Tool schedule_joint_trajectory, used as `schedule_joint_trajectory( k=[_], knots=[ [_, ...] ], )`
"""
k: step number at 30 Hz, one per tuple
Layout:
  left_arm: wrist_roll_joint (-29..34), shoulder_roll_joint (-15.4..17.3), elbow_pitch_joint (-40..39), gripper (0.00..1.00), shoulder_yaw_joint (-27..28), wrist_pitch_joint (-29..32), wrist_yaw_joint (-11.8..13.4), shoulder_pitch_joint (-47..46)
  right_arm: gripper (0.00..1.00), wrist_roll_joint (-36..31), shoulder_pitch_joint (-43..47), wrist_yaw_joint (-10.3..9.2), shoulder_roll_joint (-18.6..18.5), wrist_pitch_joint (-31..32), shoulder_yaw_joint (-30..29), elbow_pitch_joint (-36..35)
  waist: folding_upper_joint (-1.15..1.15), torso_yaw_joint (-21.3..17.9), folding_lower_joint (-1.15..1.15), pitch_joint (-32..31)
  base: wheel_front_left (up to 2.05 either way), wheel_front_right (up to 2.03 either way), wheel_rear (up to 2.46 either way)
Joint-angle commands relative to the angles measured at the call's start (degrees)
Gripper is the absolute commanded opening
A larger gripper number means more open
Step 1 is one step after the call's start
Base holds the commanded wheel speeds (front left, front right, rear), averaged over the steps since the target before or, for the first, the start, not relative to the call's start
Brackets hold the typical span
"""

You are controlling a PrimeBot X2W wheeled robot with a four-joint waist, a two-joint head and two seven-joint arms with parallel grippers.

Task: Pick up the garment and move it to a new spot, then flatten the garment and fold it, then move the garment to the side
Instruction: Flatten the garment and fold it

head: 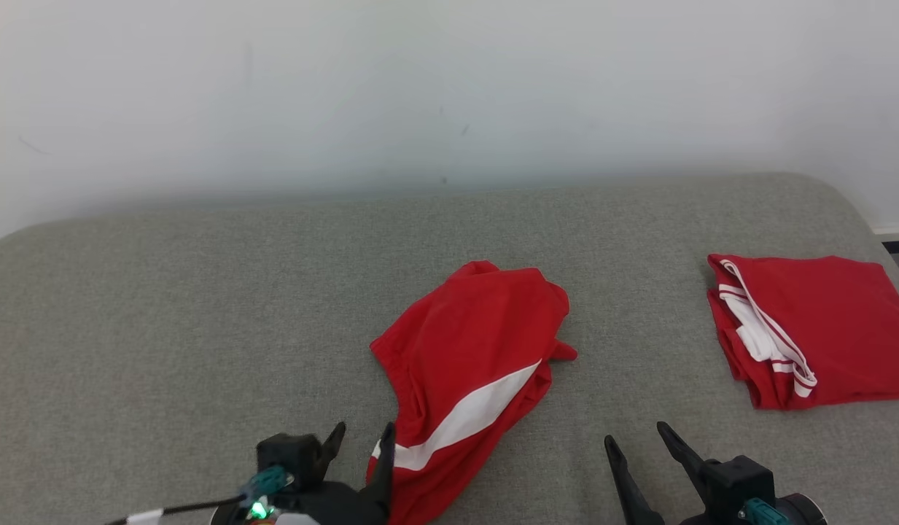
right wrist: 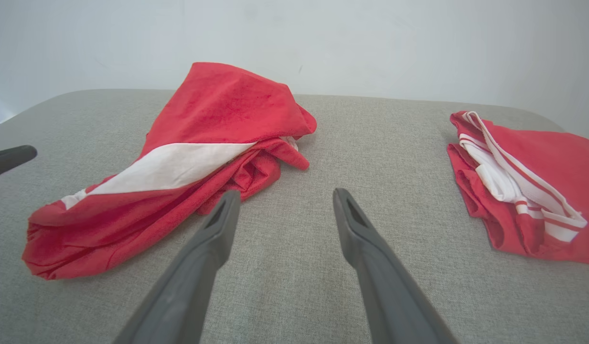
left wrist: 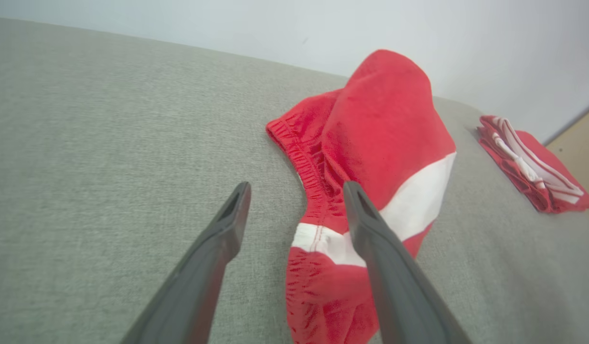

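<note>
The crumpled garment [head: 478, 350] lies diagonally, its near end at the left gripper [head: 363, 441], perhaps touching one finger; the right gripper [head: 636, 437] sits apart. Both jaws are spread, empty.

Head view: high, looking forward and down across grey cushion [head: 201, 306] to pale wall [head: 420, 87]. Left wrist view: low, close on crumpled red garment [left wrist: 385, 124], facing the wall. Right wrist view: low, a little farther back, same heading. All three share that garment and the folded red pile [head: 835, 321]
</note>
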Motion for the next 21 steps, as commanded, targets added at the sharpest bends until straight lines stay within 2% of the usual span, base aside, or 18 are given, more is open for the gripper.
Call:
schedule_joint_trajectory(
  k=[1,6,11,12,13,14,15,16,21],
  knots=[
    [1.94,0.37,2.09,1.0,-2.53,3.89,-0.75,-3.6,1.0,0.19,-0.52,-0.15,-0.03,-0.24,0.33,0.02,0.0,-0.95,0.0,0.49,0.0,0.0,0.0],
    [3.43,-0.37,7.65,1.0,-6.11,10.85,-2.03,-9.49,1.0,0.29,-1.17,-0.15,0.18,-0.47,0.79,0.08,0.0,-3.86,0.0,1.78,0.0,0.0,0.0],
    [4.06,0.17,11.13,1.0,-6.81,14.64,-0.57,-11.69,1.0,-0.09,-1.19,-0.15,0.35,-0.82,-0.04,0.13,0.0,-5.66,0.0,2.78,0.0,0.0,0.0],
    [3.93,0.26,11.76,0.95,-6.92,15.81,-0.52,-12.11,1.0,-0.16,-1.31,-0.15,0.37,-0.92,0.03,0.19,0.0,-6.05,0.0,3.02,0.0,0.0,0.0],
    [3.5,0.24,12.4,0.69,-7.02,16.98,-0.58,-12.39,1.0,-0.17,-1.42,-0.15,0.4,-0.98,-0.19,0.22,0.0,-6.3,0.0,3.21,0.0,0.0,0.0],
    [3.2,0.37,13.05,0.47,-6.95,17.94,-0.49,-12.59,1.0,-0.22,-1.54,-0.15,0.44,-1.1,-0.15,0.24,0.0,-6.56,0.0,3.39,0.0,0.0,0.0],
    [3.02,0.45,13.46,0.14,-6.92,18.35,-0.46,-12.93,1.0,-0.29,-1.6,-0.15,0.47,-1.18,-0.28,0.28,0.0,-6.68,0.0,3.51,0.0,0.0,0.0],
    [2.89,0.46,13.6,0.0,-6.5,18.05,-0.09,-13.32,1.0,-0.35,-1.62,-0.15,0.54,-1.31,-0.37,0.29,0.0,-6.74,0.0,3.61,0.0,0.0,0.0],
    [1.64,-0.16,12.47,0.0,-1.28,9.0,3.6,-13.24,1.0,-0.4,-1.5,-0.15,0.83,-1.53,-0.8,0.32,0.0,-6.21,0.0,3.83,0.0,0.0,0.0]
  ],
)
